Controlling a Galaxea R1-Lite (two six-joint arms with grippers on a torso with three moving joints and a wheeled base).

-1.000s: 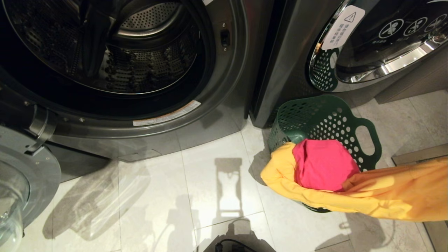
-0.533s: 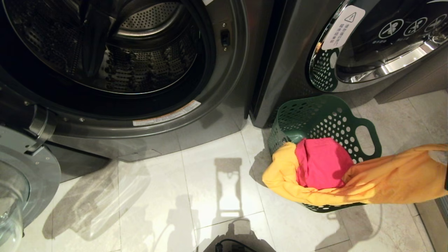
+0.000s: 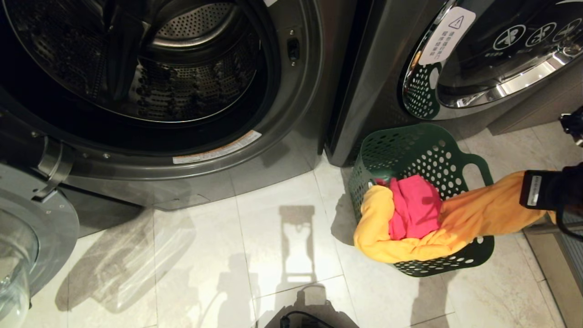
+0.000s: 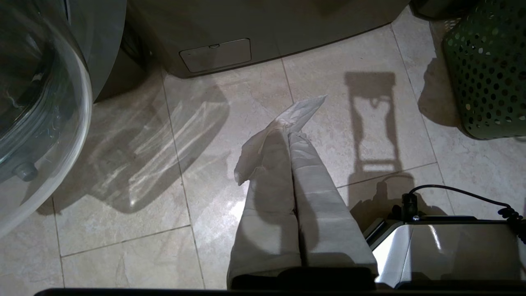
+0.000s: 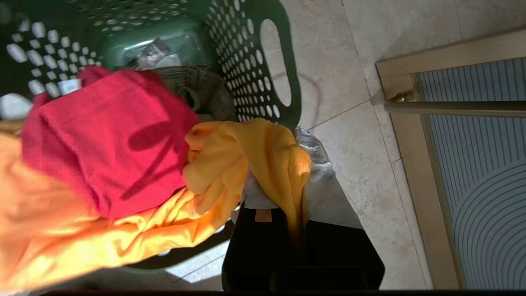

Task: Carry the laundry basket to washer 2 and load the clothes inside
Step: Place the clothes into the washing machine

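Observation:
The dark green laundry basket [image 3: 483,160] stands on the floor tiles in front of the right one of two grey washers. A pink garment [image 3: 414,205] lies in it. A yellow garment [image 3: 478,214] hangs over its near rim and stretches right to my right gripper [image 3: 524,196]. In the right wrist view that gripper [image 5: 283,181] is shut on a fold of the yellow garment [image 5: 263,152], beside the basket [image 5: 246,53] rim. The left washer [image 3: 291,118] stands open, its drum [image 3: 182,68] bare; no number label shows. My left gripper [image 4: 287,135] hangs shut and empty over the floor.
The open washer's glass door [image 3: 27,237] swings out at the far left. The right washer's chrome-rimmed door [image 3: 501,59] is closed. A dark olive garment [image 5: 205,90] lies deep in the basket. A metal-framed ribbed door stands right of the basket. My base [image 4: 444,250] sits low in the left wrist view.
My right gripper has come into the head view from the right, moving toward the basket with the yellow garment. The cloth has bunched up and the pink garment has sunk lower.

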